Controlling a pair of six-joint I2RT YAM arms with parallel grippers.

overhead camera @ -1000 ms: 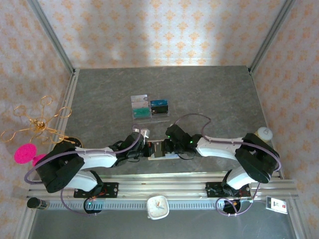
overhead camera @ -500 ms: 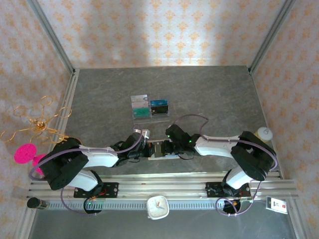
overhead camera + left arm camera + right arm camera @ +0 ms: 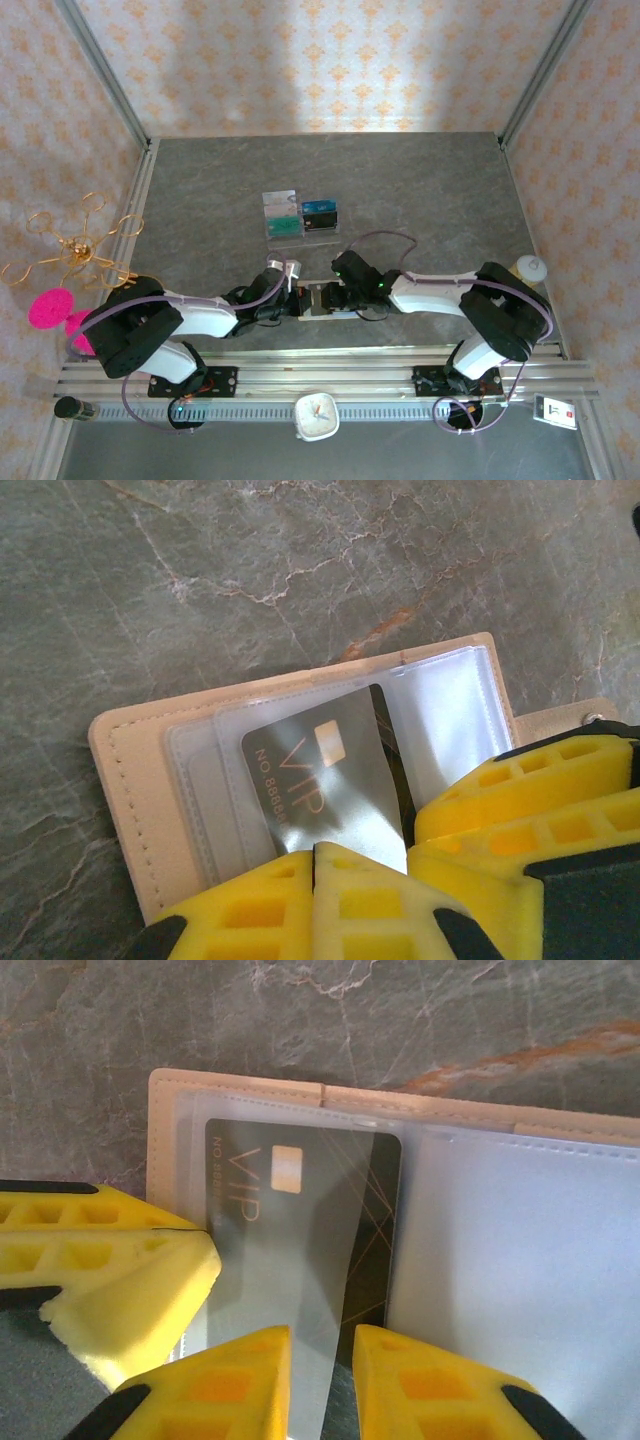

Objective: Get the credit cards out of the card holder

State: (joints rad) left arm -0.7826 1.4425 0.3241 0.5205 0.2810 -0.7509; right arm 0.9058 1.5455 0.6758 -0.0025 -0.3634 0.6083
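Observation:
The beige card holder (image 3: 130,780) lies open and flat on the table, clear sleeves up, between both grippers (image 3: 318,299). A dark credit card (image 3: 320,780) marked VIP sits askew in the left sleeve, part of it out. My left gripper (image 3: 316,858) is shut on the card's near edge, and its yellow fingers (image 3: 110,1260) meet that edge of the card (image 3: 300,1220) in the right wrist view. My right gripper (image 3: 320,1345) has its jaws a narrow gap apart, tips down on the sleeve page beside the card. Its fingers (image 3: 520,800) leave most of the holder's right half clear.
A clear acrylic tray (image 3: 300,232) with cards in it stands farther back at mid-table. A white open container sits on the near rail, a gold wire ornament (image 3: 75,245) and pink puff (image 3: 50,308) at the left, and a white bottle (image 3: 530,267) at the right.
Both arms have shifted slightly, the left arm's elbow drawing in toward its base. The grippers and card holder stay in almost the same spot.

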